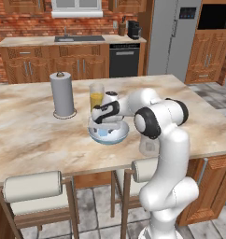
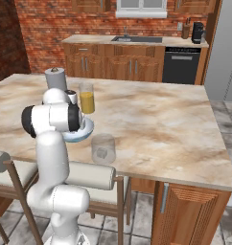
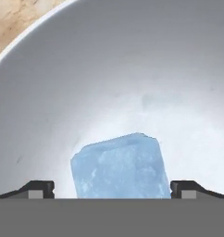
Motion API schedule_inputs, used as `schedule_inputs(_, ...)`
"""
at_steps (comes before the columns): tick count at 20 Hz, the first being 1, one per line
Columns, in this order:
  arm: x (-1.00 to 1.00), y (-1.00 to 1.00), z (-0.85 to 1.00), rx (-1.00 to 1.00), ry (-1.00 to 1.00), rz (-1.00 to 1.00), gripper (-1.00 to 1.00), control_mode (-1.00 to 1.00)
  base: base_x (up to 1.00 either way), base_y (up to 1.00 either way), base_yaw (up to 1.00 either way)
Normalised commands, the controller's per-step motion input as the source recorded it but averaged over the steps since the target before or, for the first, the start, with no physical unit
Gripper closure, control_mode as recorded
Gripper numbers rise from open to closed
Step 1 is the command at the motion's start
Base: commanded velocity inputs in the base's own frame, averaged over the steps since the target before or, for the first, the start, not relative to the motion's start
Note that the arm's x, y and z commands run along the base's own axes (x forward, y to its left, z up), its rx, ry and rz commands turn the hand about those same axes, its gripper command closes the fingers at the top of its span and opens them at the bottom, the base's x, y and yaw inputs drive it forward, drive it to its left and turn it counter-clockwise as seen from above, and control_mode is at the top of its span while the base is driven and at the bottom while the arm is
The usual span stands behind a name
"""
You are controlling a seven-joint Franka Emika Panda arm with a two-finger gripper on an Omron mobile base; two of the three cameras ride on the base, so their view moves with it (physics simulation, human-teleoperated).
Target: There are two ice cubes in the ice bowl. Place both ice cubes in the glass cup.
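Low in the hand view, the small light-blue translucent ice cube point(image 3: 121, 166) is framed between wide-parted, empty jaws inside the pale glassy bowl point(image 3: 49, 92); slick, light, rigid, best pinched across flat opposite faces.

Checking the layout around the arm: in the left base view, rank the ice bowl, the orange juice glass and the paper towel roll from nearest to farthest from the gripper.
1. ice bowl, directly under the gripper
2. orange juice glass, just behind the bowl
3. paper towel roll, off to the left

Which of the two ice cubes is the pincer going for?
The light blue cube, lying in the ice bowl between the open pincer's tips. The whitish one already sits in the glass cup.
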Motion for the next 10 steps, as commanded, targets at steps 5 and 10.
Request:
schedule_inputs(5, 0.0, 0.01, 0.02, -0.01, 0.0, 0.0, 1.0, -1.0, 0.0, 0.0, 0.0)
schedule_inputs(10, -0.03, -0.01, 0.58, 0.0, -0.01, 0.0, 1.0, -1.0, 0.0, 0.0, 0.0)
